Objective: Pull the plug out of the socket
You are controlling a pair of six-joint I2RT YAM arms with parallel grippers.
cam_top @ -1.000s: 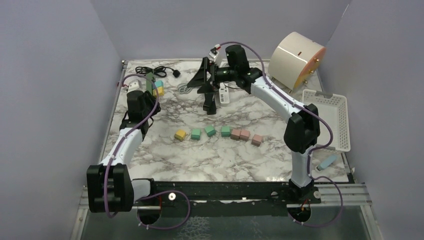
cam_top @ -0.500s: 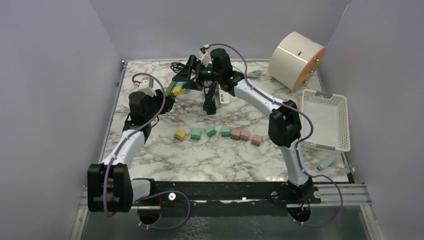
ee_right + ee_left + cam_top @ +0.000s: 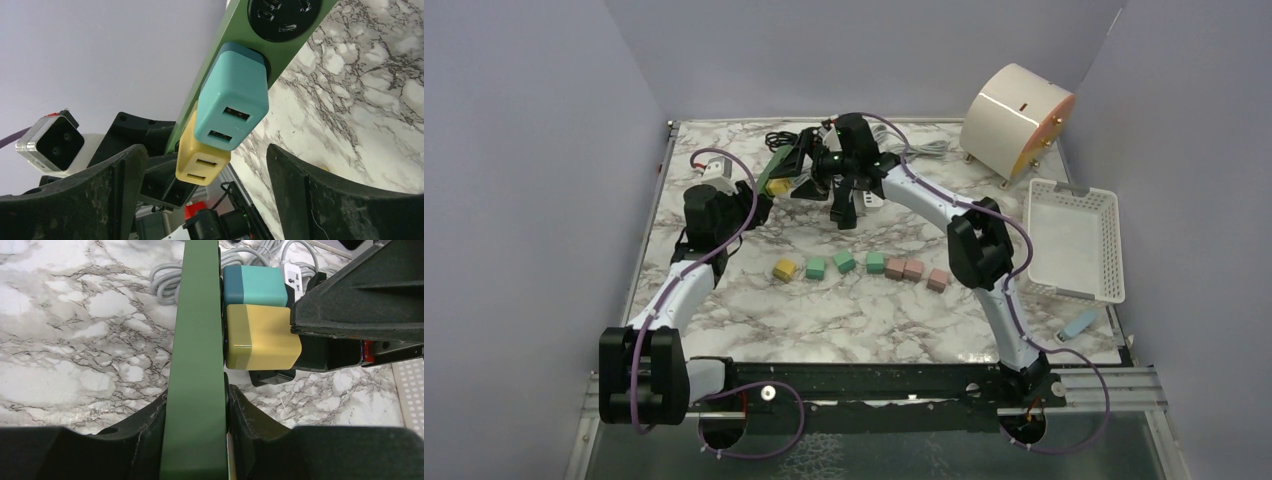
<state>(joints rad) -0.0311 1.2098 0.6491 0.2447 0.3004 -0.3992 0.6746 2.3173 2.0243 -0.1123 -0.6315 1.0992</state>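
Note:
A green power strip (image 3: 196,365) is clamped in my left gripper (image 3: 197,405) and held above the table; it also shows in the top view (image 3: 776,168) and the right wrist view (image 3: 227,45). A teal plug (image 3: 232,102) and a yellow plug (image 3: 202,162) sit side by side in its sockets; both show in the left wrist view, teal (image 3: 255,286) and yellow (image 3: 260,337). My right gripper (image 3: 205,190) is open, its fingers (image 3: 120,180) on either side of the plugs, not touching them. In the top view it is (image 3: 809,170) right beside the strip.
A row of coloured blocks (image 3: 859,266) lies mid-table. A white power strip (image 3: 871,190) with grey cable and a black cable (image 3: 779,135) lie at the back. A white basket (image 3: 1079,240) stands at right, a cream drum (image 3: 1016,115) at back right.
My left gripper lifted the green strip from the back left and swung it toward the centre. My right gripper moved left to meet it and now straddles the plugs.

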